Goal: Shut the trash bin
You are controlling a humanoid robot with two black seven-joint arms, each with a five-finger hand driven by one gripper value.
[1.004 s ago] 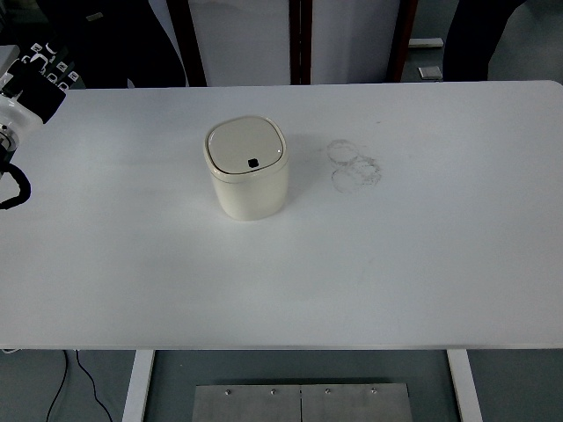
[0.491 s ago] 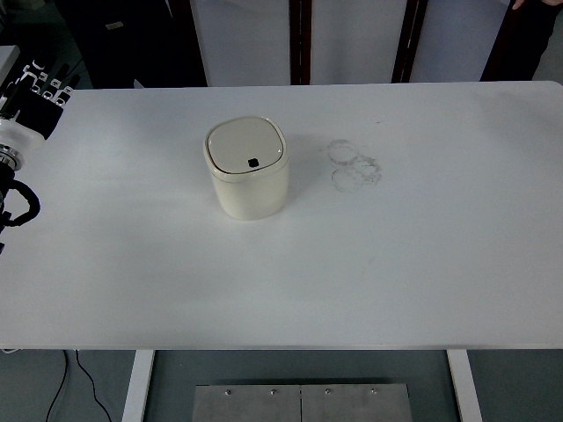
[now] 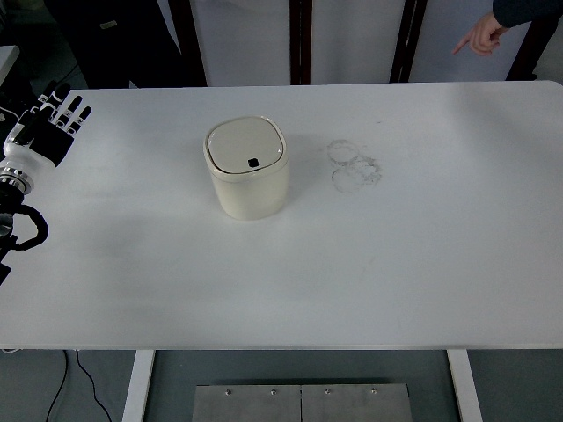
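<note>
Cream trash bin (image 3: 247, 169) is standing upright on the white table (image 3: 369, 264), left of centre, its lid lying flat and closed with a small dark button near the lid's front edge. Left hand (image 3: 48, 130) is hovering at the table's far left edge, well apart from the bin, fingers spread and holding nothing. Faint ring marks (image 3: 354, 165) are showing right of the bin. A person's hand (image 3: 479, 37) is pointing at top right.

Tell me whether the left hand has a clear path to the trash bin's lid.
Probably yes. The left hand sits at the table's left edge, fingers spread, and only bare tabletop lies between it and the trash bin, whose lid already looks shut.
</note>
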